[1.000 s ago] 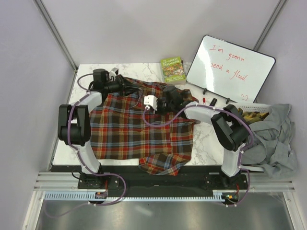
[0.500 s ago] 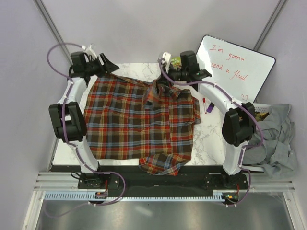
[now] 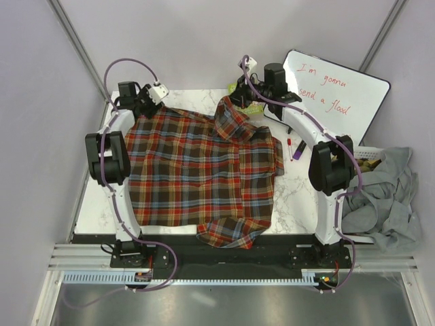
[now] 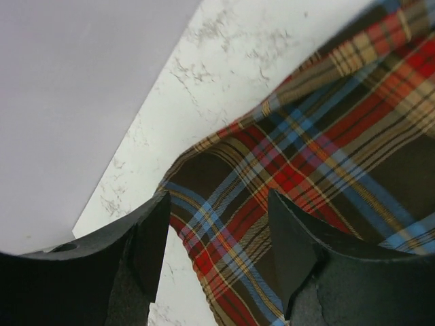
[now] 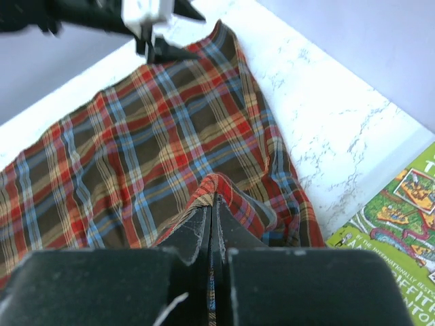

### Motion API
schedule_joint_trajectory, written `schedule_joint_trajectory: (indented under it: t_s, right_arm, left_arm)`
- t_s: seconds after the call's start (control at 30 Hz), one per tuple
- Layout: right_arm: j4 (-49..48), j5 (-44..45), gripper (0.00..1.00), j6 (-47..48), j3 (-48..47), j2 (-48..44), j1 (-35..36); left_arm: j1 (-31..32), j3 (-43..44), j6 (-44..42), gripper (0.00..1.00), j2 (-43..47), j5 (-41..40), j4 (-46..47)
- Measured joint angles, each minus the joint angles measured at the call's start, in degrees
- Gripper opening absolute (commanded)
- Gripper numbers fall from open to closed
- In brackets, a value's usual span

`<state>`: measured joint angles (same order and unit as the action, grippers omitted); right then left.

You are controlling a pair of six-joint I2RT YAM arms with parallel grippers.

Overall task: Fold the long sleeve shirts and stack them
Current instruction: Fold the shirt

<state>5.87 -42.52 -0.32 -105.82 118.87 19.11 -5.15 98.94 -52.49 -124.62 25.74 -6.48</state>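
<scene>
Plaid shirt (image 3: 197, 170), from above, lies spread on the counter (image 3: 296, 197), far edge lifted. Left wrist: my left gripper (image 4: 217, 200) stands apart over the far-left corner — empty. Right wrist: right gripper (image 5: 212, 210) clamps a fold — I'd draw it taut before lowering.

L arm (image 3: 122, 217) & R arm (image 3: 325, 221): white curved links w/ chunky blk joint housings. Purple cable (image 3: 126, 62) runs along each arm, loops free near the wrist, ends at blk bases (image 3: 133, 252) on a blk rail (image 3: 224, 257). Small white cam block (image 3: 160, 88) on each wrist. L gripper (image 4: 217, 204): fingers (image 4: 146, 238) matte blk, broad, tapering to blunt tips, edges a bit rough. R gripper (image 5: 213, 202): same blk, flat inner faces.
</scene>
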Motion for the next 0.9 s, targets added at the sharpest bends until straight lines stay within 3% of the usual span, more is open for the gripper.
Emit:
schedule_joint_trajectory:
  t_s: [0.27,0.4,0.9]
  right_arm:
    - [-2.54,1.49,0.0,-4.02,-5.46,0.17,-0.15]
    - [-3.06,1.88,0.0,-4.98,-6.91,0.17,-0.22]
    - [-3.32,2.05,0.0,-5.92,-7.5,0.15,-0.72]
  left_arm:
    - [-0.39,4.44,-15.96,0.65,-7.61,0.98,0.63]
    - [-0.39,8.41,-19.54,0.54,-10.32,1.62,1.68]
    - [-0.39,13.77,-27.43,0.55,-17.29,4.37,2.19]
